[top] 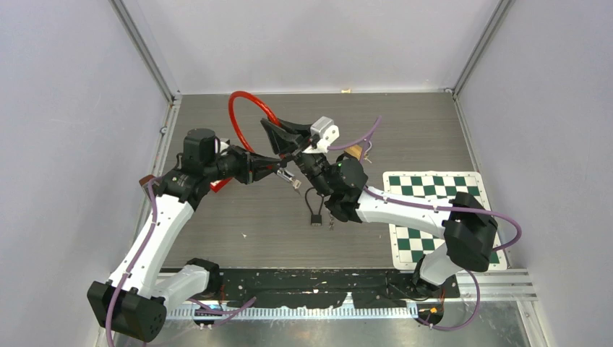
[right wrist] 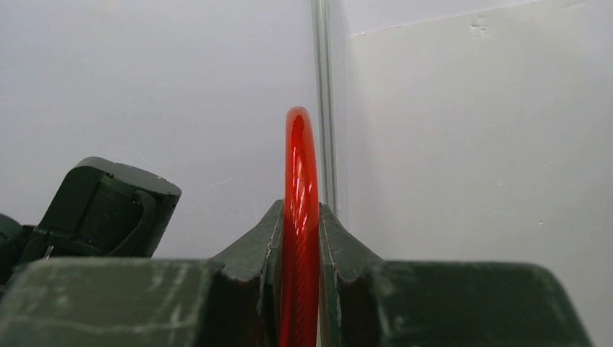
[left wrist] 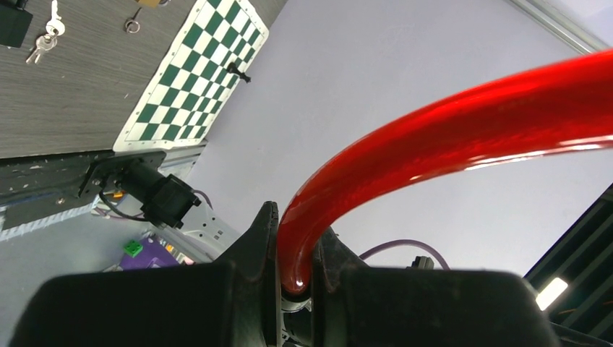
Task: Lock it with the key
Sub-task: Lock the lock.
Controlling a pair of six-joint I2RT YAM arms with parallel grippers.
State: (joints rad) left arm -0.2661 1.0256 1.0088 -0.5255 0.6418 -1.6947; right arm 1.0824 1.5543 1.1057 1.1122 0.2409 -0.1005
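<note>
- Above the middle of the table (top: 238, 224), toward the left, the left gripper (left wrist: 295, 246) is clamped nearly shut on one leg of the red cable lock (left wrist: 470, 123). The cable sits deep between the fingers, and that looks meant to stop the springy loop twisting away.
- From that grip the cable rises in a high arch off the table and bends over toward the other arm. I judge it is lifted so both ends are free to be brought together.
- Just right of that, the right gripper (right wrist: 301, 210) pinches the other leg of the same loop. Its jaws are closed flush on the cable, a little wider apart than the left pair. With both arms holding, the loop is braced on two sides and one end can be steered against the other.
- Below the right wrist, a small dark padlock (top: 316, 217) lies on the table and nothing touches it.
- Just beside it lie the keys (left wrist: 45, 40), flat on the table and well apart from both grippers. With both grippers full, one would probably have to let go before a key could be picked up and turned.
- At far right, the chessboard mat (top: 426, 184) lies flat and seems to play no part.
</note>
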